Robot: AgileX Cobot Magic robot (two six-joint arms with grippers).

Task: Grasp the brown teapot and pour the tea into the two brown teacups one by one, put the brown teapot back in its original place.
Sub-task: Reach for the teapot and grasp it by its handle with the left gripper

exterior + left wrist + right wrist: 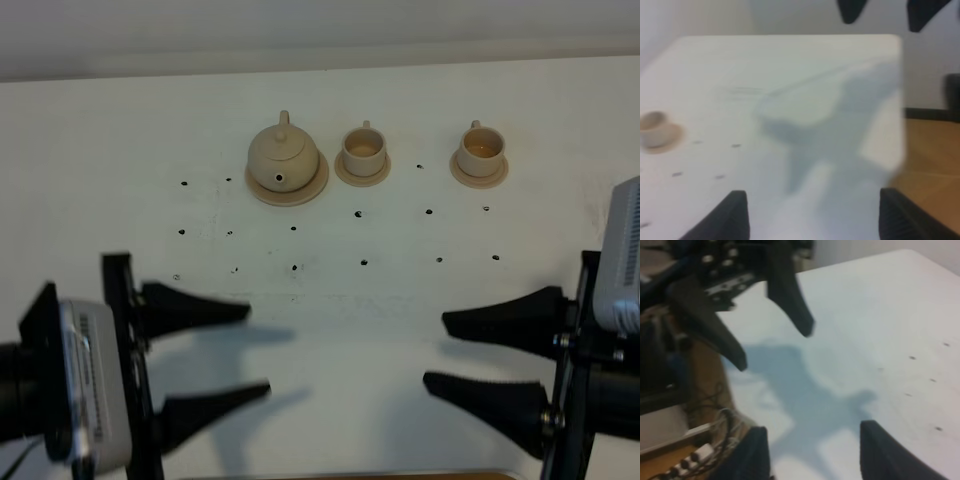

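Exterior high shows the brown teapot on its saucer near the table's far edge, with the two brown teacups lined up beside it, handy for pouring. The left tool and right tool hover released and empty by the near edge.

Left hand and right hand have black tapered fingers.
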